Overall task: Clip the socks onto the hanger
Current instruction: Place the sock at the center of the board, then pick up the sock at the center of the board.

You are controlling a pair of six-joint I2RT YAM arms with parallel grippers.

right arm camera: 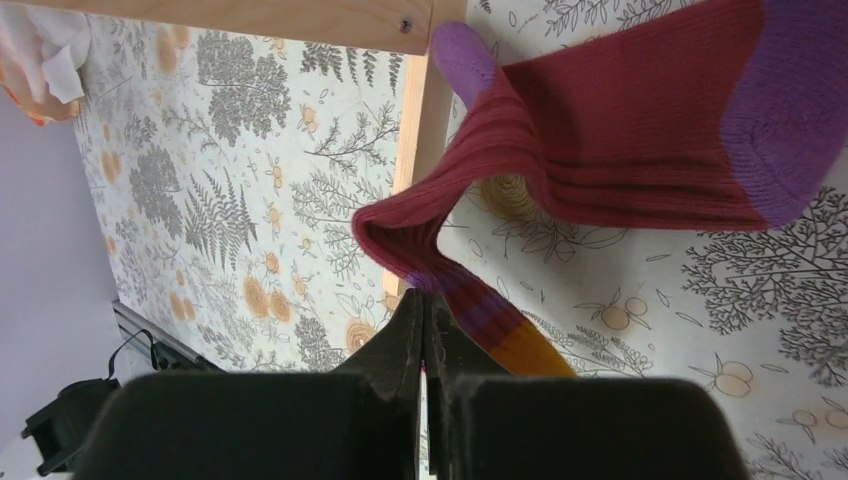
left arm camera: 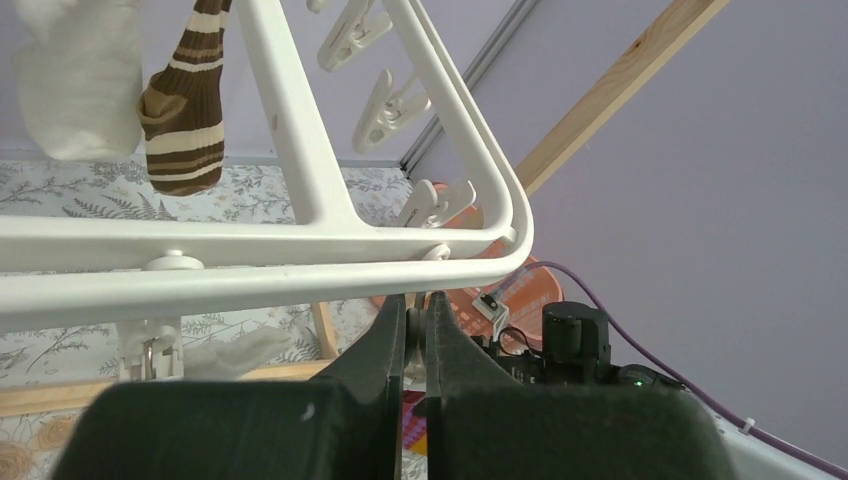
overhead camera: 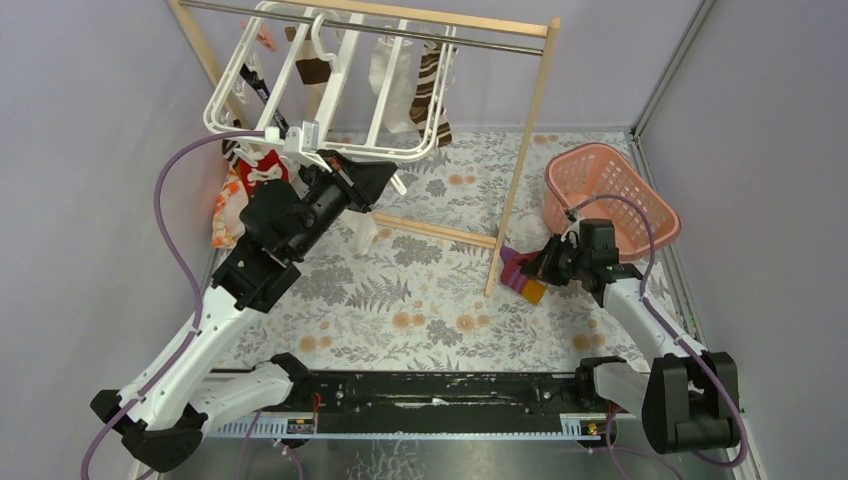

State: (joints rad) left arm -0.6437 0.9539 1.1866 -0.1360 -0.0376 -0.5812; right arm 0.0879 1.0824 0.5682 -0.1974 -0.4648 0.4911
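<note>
The white hanger (overhead camera: 340,150) hangs from the rack's rail, tilted. A brown-white striped sock (overhead camera: 432,90) and a white sock (overhead camera: 392,75) are clipped to its far side; both show in the left wrist view, striped (left arm camera: 185,120) and white (left arm camera: 75,90). My left gripper (overhead camera: 385,178) sits just under the hanger's near rail (left arm camera: 300,265), its jaws pressed on a small clip (left arm camera: 417,335). My right gripper (overhead camera: 540,268) is low over the table, shut on the cuff of a maroon sock with purple toe and orange band (right arm camera: 620,140), which lies beside the rack post (overhead camera: 517,270).
The wooden rack post (overhead camera: 520,170) and its base bar (overhead camera: 430,230) stand between the arms. A pink basket (overhead camera: 610,190) is at the back right. An orange-white cloth bundle (overhead camera: 228,210) lies at the left. Free clips (left arm camera: 385,110) dangle from the hanger.
</note>
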